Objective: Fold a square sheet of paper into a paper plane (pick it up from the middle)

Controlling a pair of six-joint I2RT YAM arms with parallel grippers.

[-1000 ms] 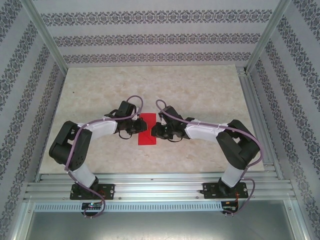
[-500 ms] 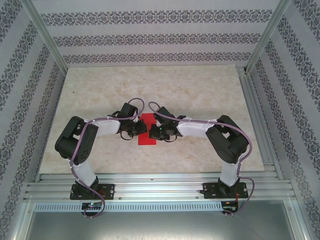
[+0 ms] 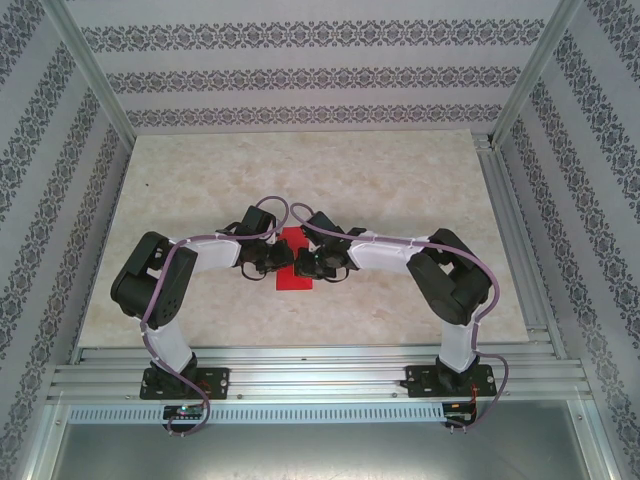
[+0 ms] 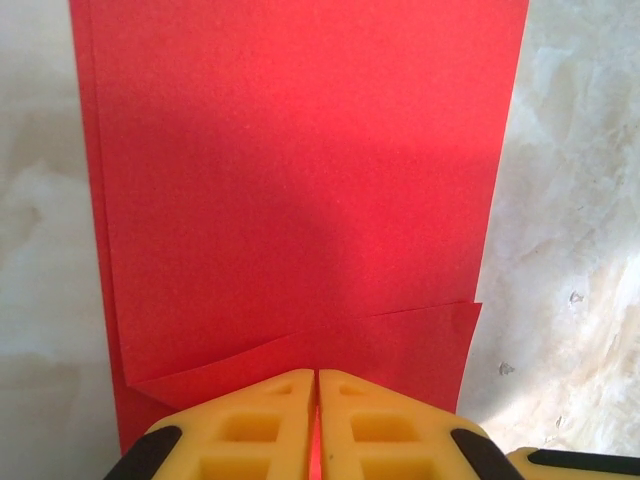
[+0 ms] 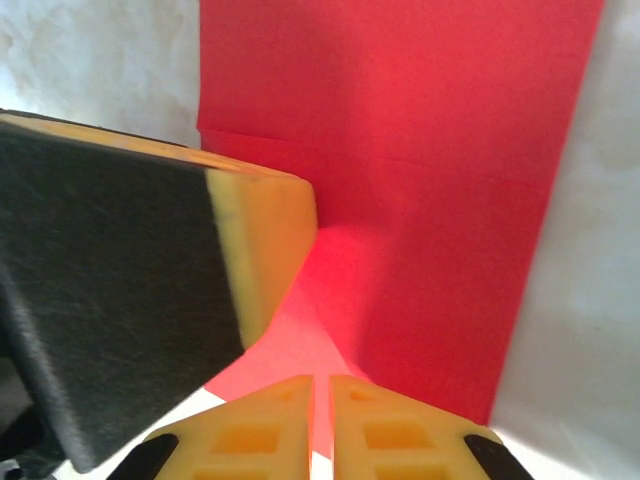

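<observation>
The square sheet of paper (image 3: 294, 282) lies near the table's middle, folded into a narrow red strip. In the left wrist view a slanted flap (image 4: 400, 345) lies across the paper (image 4: 300, 180) near my fingertips. My left gripper (image 3: 281, 262) is slightly open, its yellow tips (image 4: 317, 376) down on the strip's near edge. My right gripper (image 3: 305, 265) faces it from the other side, also slightly open. A paler raised fold of the paper (image 5: 300, 330) runs up to its tips. The left gripper's finger (image 5: 255, 250) stands close beside them on the paper (image 5: 450, 150).
The marbled beige table (image 3: 400, 190) spreads out on every side of the paper. Aluminium frame rails (image 3: 510, 230) run along the right edge and near edge. Patterned walls close in the back and sides.
The right arm has swung left, bringing its gripper further onto the paper. The left arm's elbow has shifted slightly; its gripper stays at the paper's left side.
</observation>
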